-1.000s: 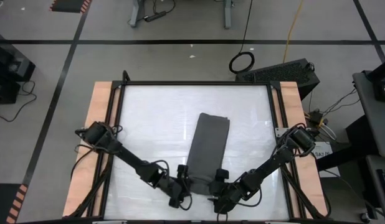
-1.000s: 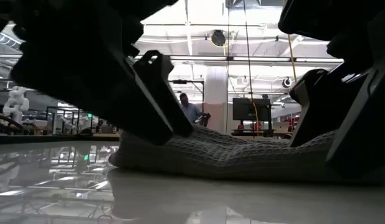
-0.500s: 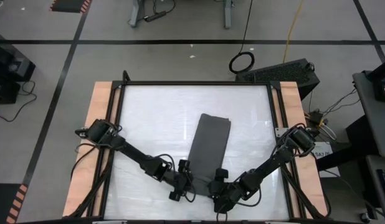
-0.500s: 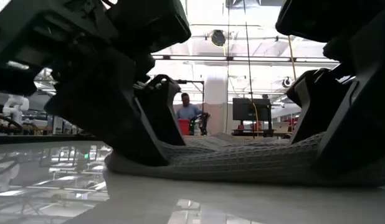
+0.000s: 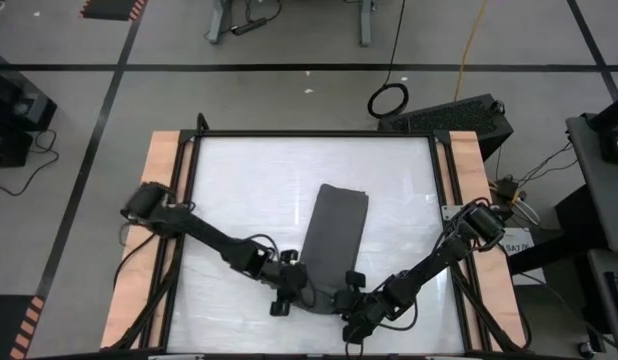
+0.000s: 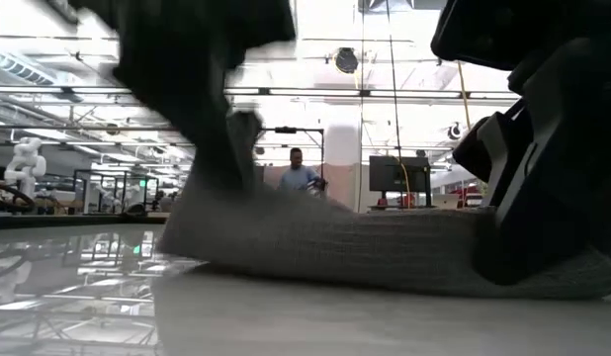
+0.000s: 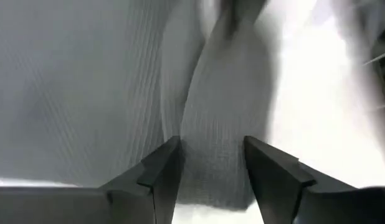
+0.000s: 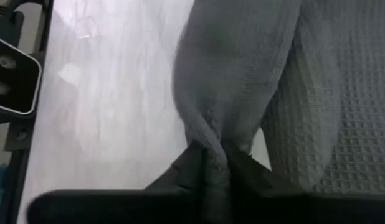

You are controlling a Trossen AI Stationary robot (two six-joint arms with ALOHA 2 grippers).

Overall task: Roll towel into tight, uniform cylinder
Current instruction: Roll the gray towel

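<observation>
Already both grippers are at the near end of the towel [image 5: 334, 240], which lies flat as a long folded strip on the table [image 5: 249, 190], its far end well ahead of both sets of jaws. Right gripper [image 8: 211, 163]: jaws nearly closed, a pinched ridge of cloth bunched between them at the near corner. Left gripper [image 7: 211, 163]: jaws about half open, a fold of the near edge lying between the fingers [image 7: 158, 174]; cannot tell whether they press it yet

Risks, as judged from here:
- uneven hold; if only the right side is clamped, lifting would skew the edge and the roll would start as a cone
- right pinch gathers cloth into a knot, so the core may come out lumpy
- left fold could slip out
</observation>
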